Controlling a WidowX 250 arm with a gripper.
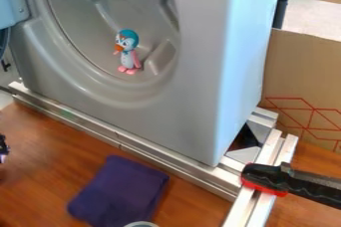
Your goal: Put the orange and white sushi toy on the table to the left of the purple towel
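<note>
Black two-finger gripper [3, 149] at the left edge, mostly cut off; can't tell whether its claw is spread, pressed together or pinching something. Nearest thing is the folded purple fabric cloth [121, 191], lying flat on the brown wood-grain table [33, 178], to the right of the gripper and apart from it.

Cloth should be light, soft and floppy, not fragile, not very slippery. Layers may slide or open out if only the top one is caught. Best hold: a raised fold or the thick upper edge, pinched deep enough to get several layers; a flat middle grab likely slips off.

Around it: silver metal rail [120, 141] runs just beyond the cloth, hard and raised, would block a low sideways approach. Rim of a pale round container [141, 224] sits by the cloth's lower end, easy to bump. Black-and-red clamp handle [266, 178] on the rails at right, well off. Behind the rail, large grey appliance housing [200, 71] with a small blue-and-pink penguin toy [128, 54] upright in its round recess.
</note>
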